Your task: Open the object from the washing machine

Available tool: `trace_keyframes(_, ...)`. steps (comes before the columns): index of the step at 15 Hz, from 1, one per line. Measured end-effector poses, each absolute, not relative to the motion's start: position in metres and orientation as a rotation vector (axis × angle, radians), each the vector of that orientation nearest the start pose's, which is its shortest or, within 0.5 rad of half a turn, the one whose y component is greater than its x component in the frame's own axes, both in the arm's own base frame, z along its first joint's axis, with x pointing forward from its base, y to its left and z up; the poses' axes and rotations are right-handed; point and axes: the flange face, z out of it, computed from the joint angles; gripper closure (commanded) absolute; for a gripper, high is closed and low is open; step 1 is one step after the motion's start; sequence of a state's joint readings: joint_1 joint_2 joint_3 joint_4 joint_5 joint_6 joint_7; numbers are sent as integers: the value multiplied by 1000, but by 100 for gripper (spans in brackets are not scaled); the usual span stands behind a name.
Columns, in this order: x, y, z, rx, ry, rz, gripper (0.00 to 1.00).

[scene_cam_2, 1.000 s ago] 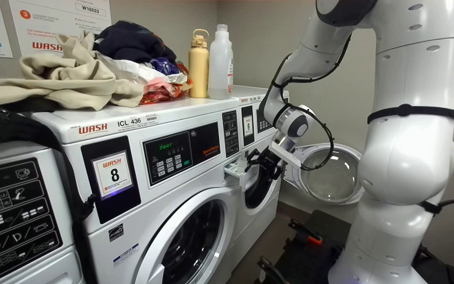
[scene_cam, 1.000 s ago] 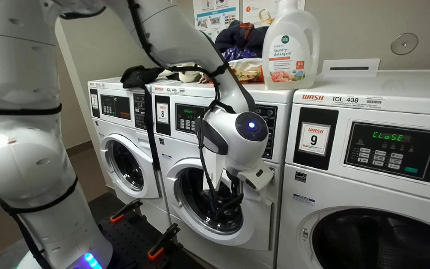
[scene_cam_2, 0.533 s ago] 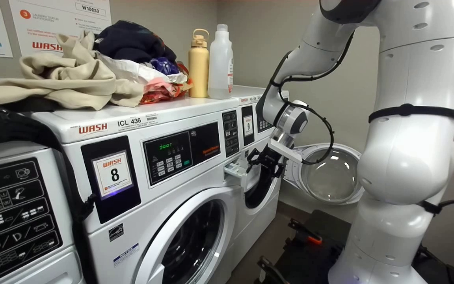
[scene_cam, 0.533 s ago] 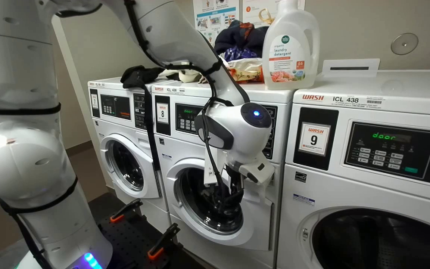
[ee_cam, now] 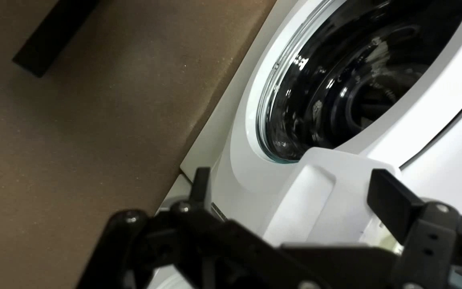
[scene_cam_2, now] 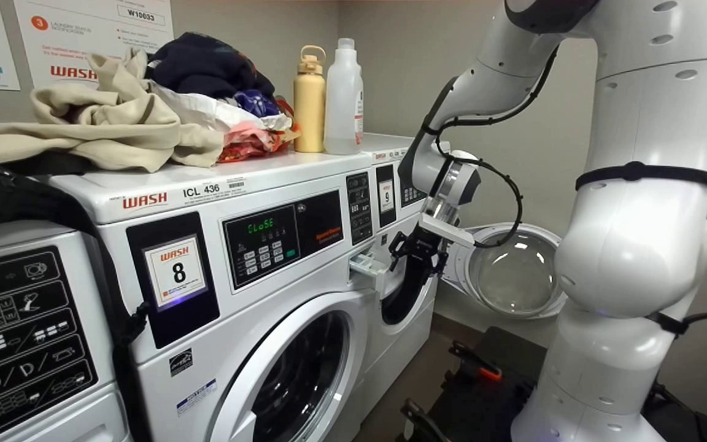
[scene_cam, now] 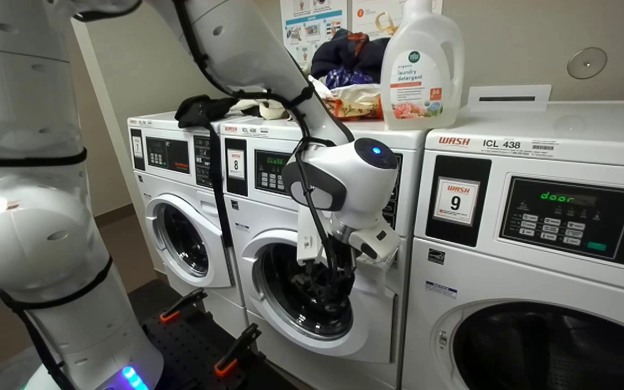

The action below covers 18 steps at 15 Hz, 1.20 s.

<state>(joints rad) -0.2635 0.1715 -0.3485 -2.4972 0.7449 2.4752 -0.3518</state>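
white washing machine, black hand

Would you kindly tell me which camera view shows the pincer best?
The wrist view: there the pincer is close up, its fingers clearly apart. Both exterior views show it smaller: near the pulled-out drawer, and black against dark door glass, its fingers hard to make out.

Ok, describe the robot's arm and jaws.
The arm is rounded and glossy white, with dark grey panels and a blue light in a dark disc. Black straps circle it, and a black cable runs along it. The jaws are black and jointed, with flat, blocky tips.
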Motion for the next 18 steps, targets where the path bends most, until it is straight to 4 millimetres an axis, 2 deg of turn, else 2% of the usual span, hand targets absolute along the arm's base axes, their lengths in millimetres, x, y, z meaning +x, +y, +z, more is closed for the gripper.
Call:
trace_keyframes(5, 360, -269, 210, -2535, 1192, 6, 0)
trace_keyframes(8, 363, -270, 221, -2553, 1166, -21, 0)
trace_keyframes(13, 377, -264, 267, -2605, 1063, -145, 0)
trace_keyframes(18, 392, -250, 320, -2682, 935, -267, 0)
